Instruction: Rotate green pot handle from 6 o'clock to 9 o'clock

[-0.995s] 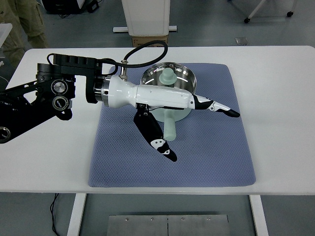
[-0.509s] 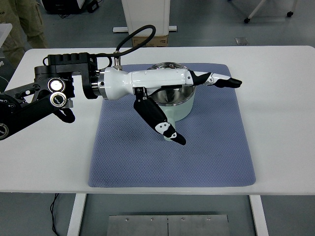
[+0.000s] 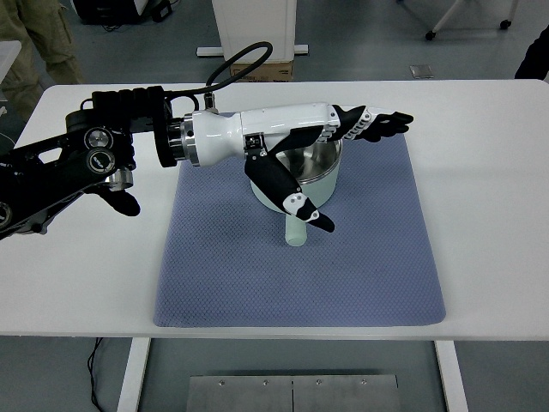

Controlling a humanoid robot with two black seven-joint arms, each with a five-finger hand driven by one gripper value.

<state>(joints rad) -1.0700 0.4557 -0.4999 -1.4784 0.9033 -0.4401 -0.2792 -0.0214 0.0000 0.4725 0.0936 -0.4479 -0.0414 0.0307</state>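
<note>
Lifting up past the green pot (image 3: 317, 165), the left hand (image 3: 322, 142) hung over it, fingers spread, gripping nothing — handle (image 3: 294, 230) below its thumb, unturned at 6 o'clock.

We can read no text, label, brand, number or sign anywhere in the top view. The white-and-black left hand (image 3: 317, 146), the green pot with steel interior (image 3: 302, 167) under it, the blue-grey textured mat (image 3: 369, 257) below and the white tabletop (image 3: 489, 215) to its right carry no legible marking.
</note>
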